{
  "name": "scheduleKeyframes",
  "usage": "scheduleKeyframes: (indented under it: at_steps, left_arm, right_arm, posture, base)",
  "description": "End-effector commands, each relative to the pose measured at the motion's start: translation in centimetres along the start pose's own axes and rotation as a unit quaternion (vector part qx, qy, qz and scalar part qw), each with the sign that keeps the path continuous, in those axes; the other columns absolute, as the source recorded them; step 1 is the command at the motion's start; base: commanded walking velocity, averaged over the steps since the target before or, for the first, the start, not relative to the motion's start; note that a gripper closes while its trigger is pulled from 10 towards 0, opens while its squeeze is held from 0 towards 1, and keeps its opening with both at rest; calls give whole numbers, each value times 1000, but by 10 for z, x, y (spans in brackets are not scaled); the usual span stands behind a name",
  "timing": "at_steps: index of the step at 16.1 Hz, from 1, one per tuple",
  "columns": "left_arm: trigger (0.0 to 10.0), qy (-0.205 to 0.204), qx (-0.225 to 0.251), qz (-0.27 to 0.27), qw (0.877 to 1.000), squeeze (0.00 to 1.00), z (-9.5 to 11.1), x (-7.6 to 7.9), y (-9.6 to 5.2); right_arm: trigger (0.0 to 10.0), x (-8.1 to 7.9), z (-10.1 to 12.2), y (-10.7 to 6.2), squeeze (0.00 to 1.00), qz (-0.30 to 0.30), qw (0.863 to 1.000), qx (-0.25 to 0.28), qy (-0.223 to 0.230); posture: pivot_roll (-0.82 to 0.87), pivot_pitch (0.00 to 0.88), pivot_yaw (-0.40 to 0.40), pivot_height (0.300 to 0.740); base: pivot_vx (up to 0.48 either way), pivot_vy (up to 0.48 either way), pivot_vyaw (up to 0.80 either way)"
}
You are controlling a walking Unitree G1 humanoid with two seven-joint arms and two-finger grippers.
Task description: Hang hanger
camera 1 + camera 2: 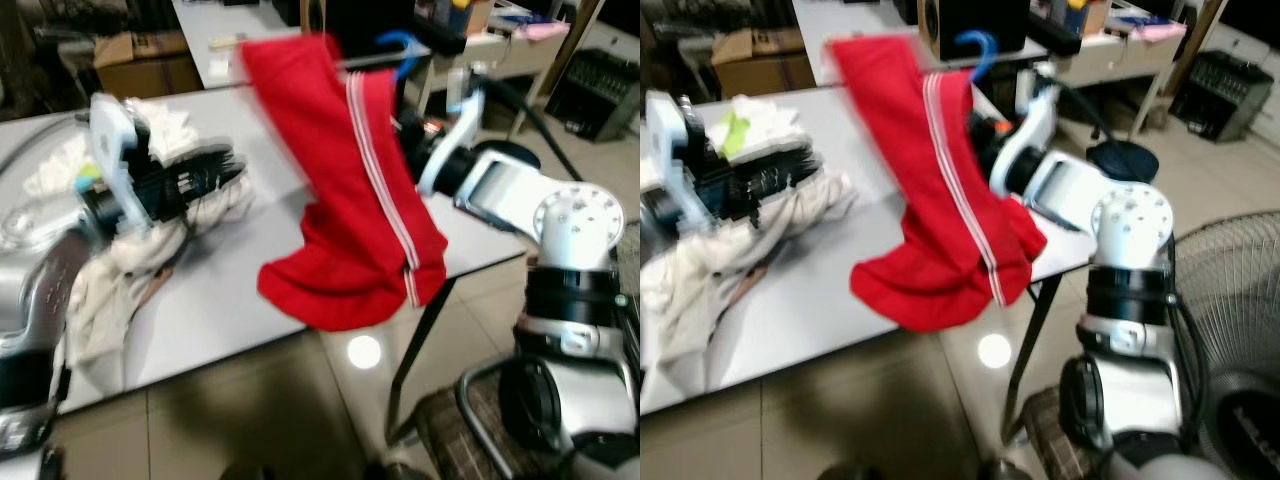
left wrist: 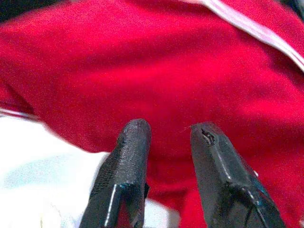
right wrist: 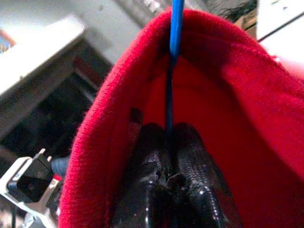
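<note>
A: So, where is the blue hanger [image 1: 974,50] sitting?

B: Its thin blue rod runs straight out from between the fingertips of the right gripper [image 3: 170,142], whose jaws are clenched on it. The red garment with white stripes [image 1: 350,190] is draped over that hanger and wraps around both sides of those jaws, hanging down past the edge of the grey desk [image 1: 215,300].

A: And the left gripper [image 2: 166,135]?

B: Released, jaws parted with a gap between them, and the red cloth lies right in front of the tips. Beneath and beside those jaws is a heap of white clothes [image 1: 130,270] on the desk.

A: Any containers?

B: A cardboard box [image 1: 145,62] well beyond the left jaws; I cannot tell what it holds
</note>
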State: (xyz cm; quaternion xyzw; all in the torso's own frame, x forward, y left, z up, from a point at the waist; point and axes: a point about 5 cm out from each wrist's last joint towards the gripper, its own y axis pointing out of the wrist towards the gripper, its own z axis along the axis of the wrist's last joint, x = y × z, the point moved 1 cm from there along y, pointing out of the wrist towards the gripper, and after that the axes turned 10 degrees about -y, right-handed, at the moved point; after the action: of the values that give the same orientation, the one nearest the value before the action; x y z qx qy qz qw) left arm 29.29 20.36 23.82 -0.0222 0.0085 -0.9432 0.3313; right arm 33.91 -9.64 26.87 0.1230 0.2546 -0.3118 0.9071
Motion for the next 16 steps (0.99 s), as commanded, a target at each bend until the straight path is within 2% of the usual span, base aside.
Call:
scheduleKeyframes:
  at_steps: [1,4,6,8,11,14,16]
  left_arm:
    - [10000,-3,-21,-11,1000,0,-4,4,-8]
    - [10000,-19,-40,-28,999,0,-5,12,-18]
    - [10000,-44,-69,-82,993,0,-11,33,-31]
    - [10000,-54,-85,-93,991,0,-17,42,-37]
    - [10000,-64,-83,-90,990,0,-16,51,-39]
    - [10000,-67,-69,-93,991,0,-13,59,-36]
    - [10000,-65,-58,-90,992,0,-11,60,-33]
  right_arm:
    - [10000,-23,7,-2,0,49,998,11,-24]
    - [10000,-36,9,-4,0,82,996,11,-26]
    - [10000,-49,9,-3,0,118,992,-5,-32]
    - [10000,-55,10,-3,0,137,990,-12,-28]
    - [10000,-68,16,-7,0,168,985,-19,-27]
    - [10000,-85,43,-21,0,190,980,3,-66]
    - [10000,-91,77,-40,0,163,976,36,-140]
  posture:
    - [28,0,-13,740]
    - [39,0,-26,740]
    - [51,0,-47,740]
    - [59,0,-57,740]
    - [76,0,-78,740]
    - [79,0,-87,740]
    - [74,0,-92,740]
  base:
    - [0,0,800]
    - [0,0,800]
    - [0,0,800]
    - [0,0,800]
    - [0,0,800]
    - [0,0,800]
    - [0,0,800]
